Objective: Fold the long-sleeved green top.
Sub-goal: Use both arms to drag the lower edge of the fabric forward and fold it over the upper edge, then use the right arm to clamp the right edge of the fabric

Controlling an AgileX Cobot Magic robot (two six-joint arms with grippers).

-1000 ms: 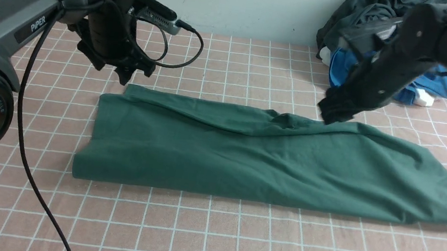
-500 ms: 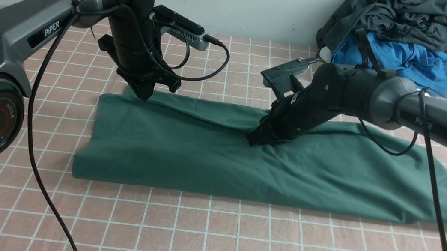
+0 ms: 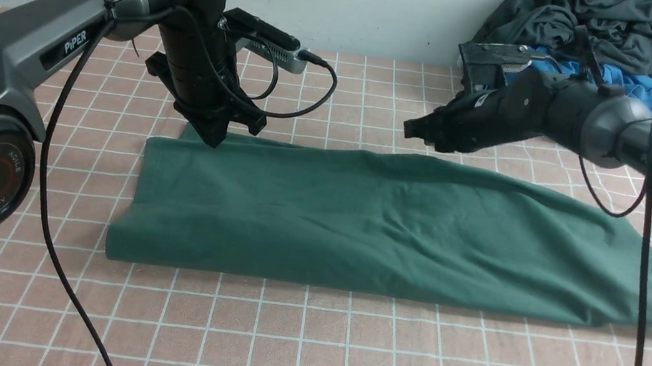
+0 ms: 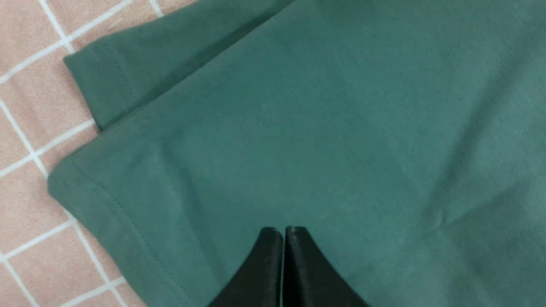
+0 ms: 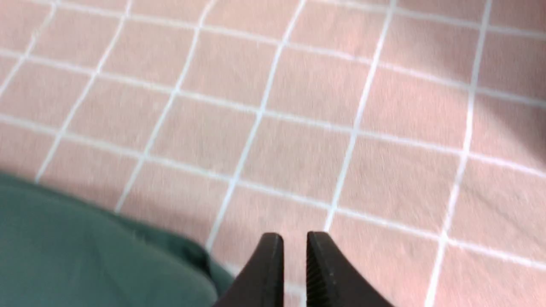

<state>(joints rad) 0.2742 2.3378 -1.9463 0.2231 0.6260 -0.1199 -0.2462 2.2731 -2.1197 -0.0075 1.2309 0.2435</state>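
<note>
**Left fingers [image 4: 266,260] closed over the top's far left corner; right fingers [image 5: 324,264] almost closed and empty**

The left gripper [image 3: 212,136] points straight down, and its tips hang above the top [image 3: 370,227] at the far edge, close to the left end. In the left wrist view we see its two fingers pressed together with only a hairline between them. We cannot make out any cloth pinched there. Green fabric fills that view, with a stitched hem and a second layer's corner just beside it.

The right gripper [image 3: 411,130] hangs above the table [image 3: 305,344], clear of the top and just beyond its far edge, a little right of the middle. Its fingers stand a narrow slit apart with nothing between them. In its wrist view they sit over bare pink check, with the green edge just beside them.

The top lies flat as one long band. Its long axis runs left to right across our front, and its right end reaches the picture's edge.

We judge the next fold turns on that axis, with one end carried over toward the other. The left gripper is already at its end of the band. From the right fingers the top lies nearer to us and lower, and its right end is well off to their right. So we judge the left arm to be better placed.
</note>
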